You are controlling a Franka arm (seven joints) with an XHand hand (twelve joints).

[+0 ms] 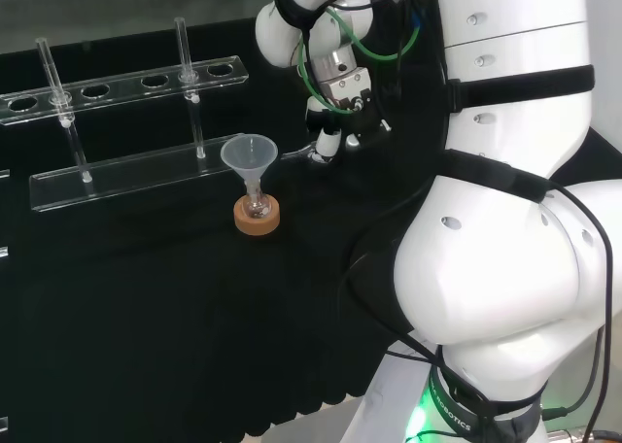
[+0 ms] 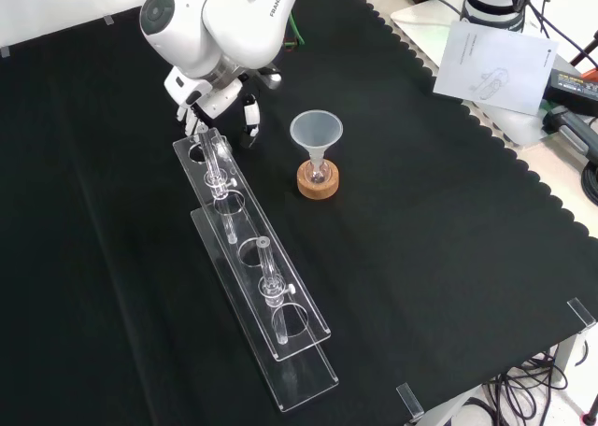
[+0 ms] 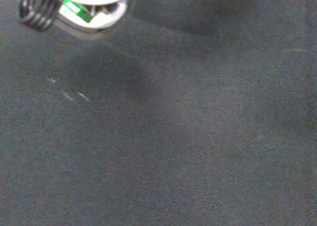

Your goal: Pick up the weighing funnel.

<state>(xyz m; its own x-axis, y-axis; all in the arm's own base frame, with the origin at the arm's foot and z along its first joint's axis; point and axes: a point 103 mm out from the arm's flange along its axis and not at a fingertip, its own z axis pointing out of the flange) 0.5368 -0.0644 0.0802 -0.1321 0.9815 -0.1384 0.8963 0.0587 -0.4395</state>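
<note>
While the front view has the hand hanging over the far end of the rack, its fingers pointing down fairly straight and curled round nothing, the head view adds a faint clear sliver on the cloth just beside the fingertips. It seems to be the weighing funnel, though I cannot be sure. Under the palm the wrist view gives bare black cloth. Near the hand stand one funnel, one small flask and one cork ring. The one rack carries two tubes.
</note>
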